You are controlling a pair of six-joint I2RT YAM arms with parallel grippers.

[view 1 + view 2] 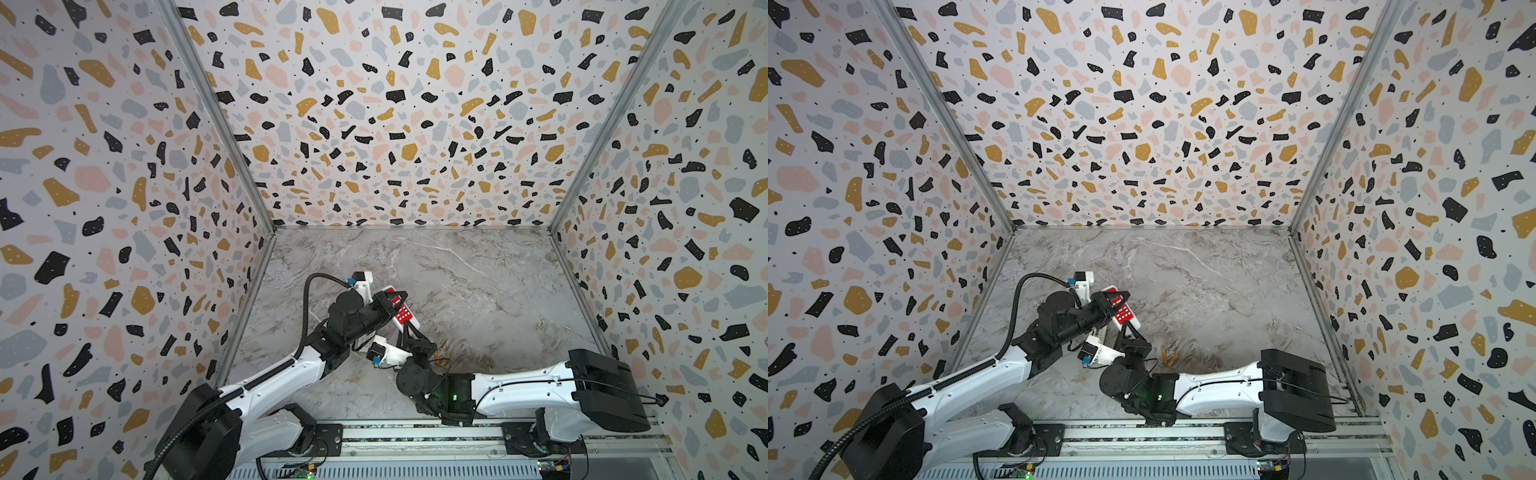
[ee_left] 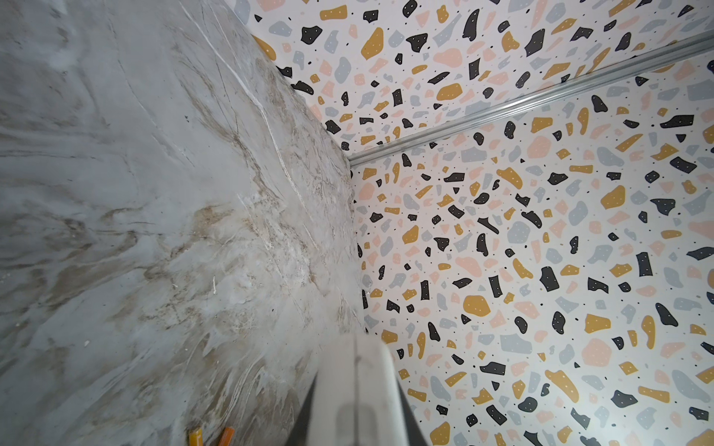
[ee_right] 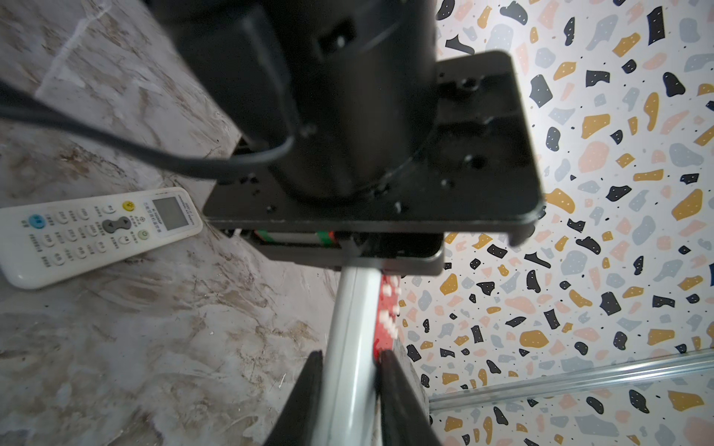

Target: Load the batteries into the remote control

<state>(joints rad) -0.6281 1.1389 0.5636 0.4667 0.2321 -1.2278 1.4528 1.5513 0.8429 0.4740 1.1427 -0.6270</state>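
Top views: left gripper (image 1: 392,301) is clamped across the red-faced remote (image 1: 402,313), a slim white plastic bar with white keys on a red face. The remote is held tilted, clear of the grey marble-look table (image 1: 478,291). Right gripper (image 1: 405,328) sits at that remote's lower end, jaws narrow. Orange batteries (image 1: 1169,357), two small slim cylinders, lie side by side on the table near the red-faced remote, on its right-arm side and closer to the arm bases. No black batteries in view.

Left wrist view: the white edge of the red-faced remote (image 2: 355,386) fills the foreground between the dark jaws. The ends of the orange batteries (image 2: 227,435) show on the table off to one side of it.

Right wrist view: the right gripper's fingers (image 3: 313,390) press the front and back of the red-faced remote, so it looks gripped rather than just bracketed. A second remote (image 3: 100,231), white with a grey screen, lies flat and face up on the table beside it.

Handling (judgement): the batteries are light, rigid and smooth, and likely to roll. Take one across its mid-length, jaws square to its axis. The remote is light, stiff, slick plastic; hold it by the long edges, leaving the back free
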